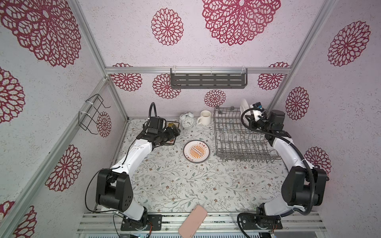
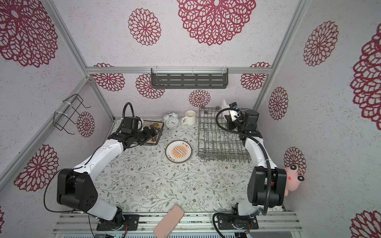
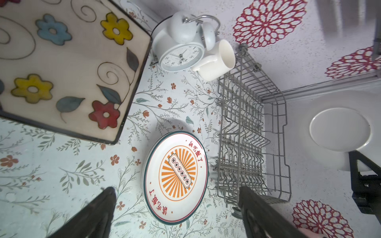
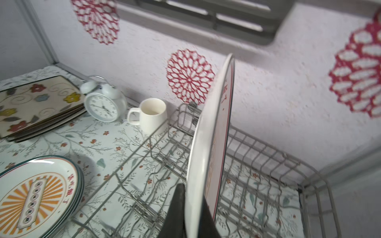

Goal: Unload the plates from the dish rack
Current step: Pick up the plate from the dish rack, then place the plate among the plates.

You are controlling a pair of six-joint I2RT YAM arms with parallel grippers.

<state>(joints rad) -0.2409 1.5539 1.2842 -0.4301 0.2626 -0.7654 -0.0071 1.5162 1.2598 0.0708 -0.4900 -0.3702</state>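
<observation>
Currently the right gripper [image 4: 192,197] is pressed together on the lower edge of a round white plate [image 4: 210,134], one finger on its plain back and one on its printed face, so the plate stands on edge, nearly upright, over the far end of the dish rack [image 1: 237,140]; its bottom edge is hidden behind the fingers, so I cannot tell whether it touches the prongs. In both top views this plate [image 2: 224,105] shows as a thin white sliver above the rack's far rim. Just beside the rack's long side, toward the left arm, a short stack of round sunburst plates [image 1: 196,151] lies flat on the flowered table cover [image 1: 175,185]. Beyond that stack, well apart from the rack, sits a pile of square plates [image 4: 37,105] with a flower-patterned one on top. The left gripper [image 3: 176,188] hangs above that pile with its fingers spread wide and nothing between them. A white mug [image 1: 205,117] stands just beside the rack's far corner, and a white alarm clock [image 1: 187,120] sits next to the mug on the side away from the rack
</observation>
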